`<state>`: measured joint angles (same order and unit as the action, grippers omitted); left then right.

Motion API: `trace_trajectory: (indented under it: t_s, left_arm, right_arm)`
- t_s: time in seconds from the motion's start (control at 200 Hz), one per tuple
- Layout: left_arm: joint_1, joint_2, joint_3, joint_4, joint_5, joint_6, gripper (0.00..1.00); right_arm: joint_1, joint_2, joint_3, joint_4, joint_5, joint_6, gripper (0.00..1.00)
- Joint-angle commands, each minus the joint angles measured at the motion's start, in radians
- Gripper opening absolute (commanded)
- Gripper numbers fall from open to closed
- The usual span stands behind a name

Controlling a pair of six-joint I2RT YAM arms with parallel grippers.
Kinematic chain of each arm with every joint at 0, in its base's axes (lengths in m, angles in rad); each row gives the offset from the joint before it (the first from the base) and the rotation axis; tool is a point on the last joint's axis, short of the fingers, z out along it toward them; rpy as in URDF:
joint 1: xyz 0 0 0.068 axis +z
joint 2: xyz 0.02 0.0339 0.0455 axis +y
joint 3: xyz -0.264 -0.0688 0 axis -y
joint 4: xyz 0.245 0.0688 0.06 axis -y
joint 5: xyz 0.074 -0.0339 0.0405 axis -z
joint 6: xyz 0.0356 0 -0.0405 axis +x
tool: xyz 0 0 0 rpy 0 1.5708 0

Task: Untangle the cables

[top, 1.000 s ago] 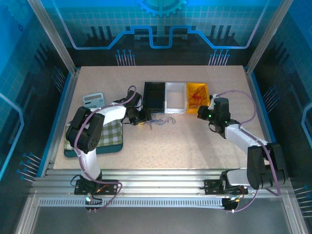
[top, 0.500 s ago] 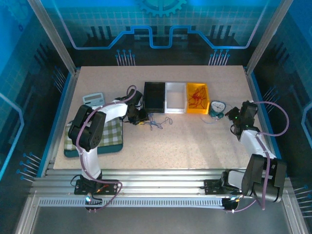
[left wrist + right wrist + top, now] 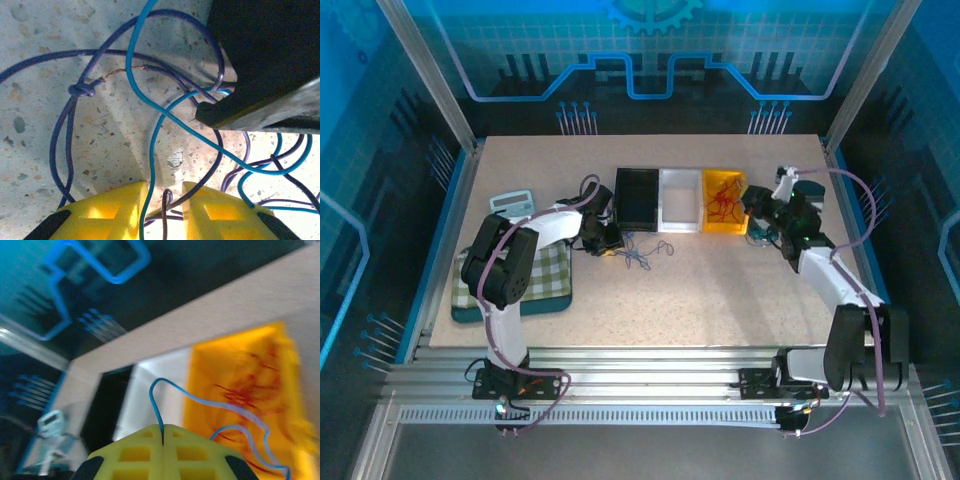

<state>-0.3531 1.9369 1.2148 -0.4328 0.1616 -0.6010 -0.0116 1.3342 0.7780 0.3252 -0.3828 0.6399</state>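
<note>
Three bins sit in a row toward the far edge of the table [image 3: 720, 290]: a black bin [image 3: 636, 198], a white bin [image 3: 680, 200] and a yellow bin [image 3: 724, 229], the last holding red cables [image 3: 722, 200]. From above, the loose cables [image 3: 642, 250] read as a faint scribble on the table just on the near side of the black bin, with your left gripper [image 3: 610, 246] at their left end. Your left wrist camera sharpens them into dark purple and teal strands crossing one another, with a knot [image 3: 80, 90] in one purple strand and bare copper beside it. Its yellow fingers [image 3: 120, 210] stand slightly apart. A purple and a teal strand run through the gap, neither visibly squeezed.

Your right gripper [image 3: 750, 200] hangs by the yellow bin's right wall. Its blurred wrist view shows the fingertips pressed together on a blue cable [image 3: 155, 390] that arcs up and trails right across the yellow bin. A calculator [image 3: 512, 205] and a checked cloth [image 3: 545, 275] lie near the table's left edge.
</note>
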Motion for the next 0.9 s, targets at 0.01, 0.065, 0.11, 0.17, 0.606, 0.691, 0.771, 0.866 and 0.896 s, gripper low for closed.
trace_trajectory:
  t_s: [0.01, 0.065, 0.11, 0.17, 0.606, 0.691, 0.771, 0.866, 0.896]
  left_arm:
    - [0.016, 0.046, -0.006, -0.035, -0.057, 0.001, 0.27]
    - [0.014, 0.044, -0.008, -0.035, -0.058, 0.002, 0.27]
    - [0.014, 0.043, -0.011, -0.033, -0.059, 0.003, 0.27]
    - [0.013, 0.038, -0.015, -0.032, -0.061, 0.002, 0.28]
    - [0.008, 0.018, -0.017, -0.033, -0.091, 0.014, 0.28]
    - [0.008, 0.017, -0.015, -0.032, -0.093, 0.015, 0.28]
    - [0.007, 0.019, -0.014, -0.032, -0.093, 0.016, 0.28]
    - [0.006, 0.017, -0.012, -0.034, -0.094, 0.019, 0.28]
    - [0.006, 0.017, -0.013, -0.035, -0.094, 0.020, 0.28]
  right_arm:
    - [0.058, 0.067, 0.131, 0.195, -0.171, 0.089, 0.03]
    - [0.089, 0.088, 0.195, 0.195, -0.167, 0.086, 0.03]
    - [0.109, 0.102, 0.243, 0.193, -0.156, 0.078, 0.03]
    - [0.130, 0.117, 0.301, 0.171, -0.129, 0.064, 0.03]
    - [0.189, 0.228, 0.462, 0.071, -0.063, -0.010, 0.03]
    - [0.201, 0.238, 0.481, 0.032, -0.056, -0.048, 0.03]
    - [0.212, 0.243, 0.489, -0.018, -0.046, -0.087, 0.03]
    - [0.220, 0.239, 0.471, -0.049, -0.043, -0.120, 0.03]
    - [0.226, 0.234, 0.460, -0.049, -0.044, -0.129, 0.03]
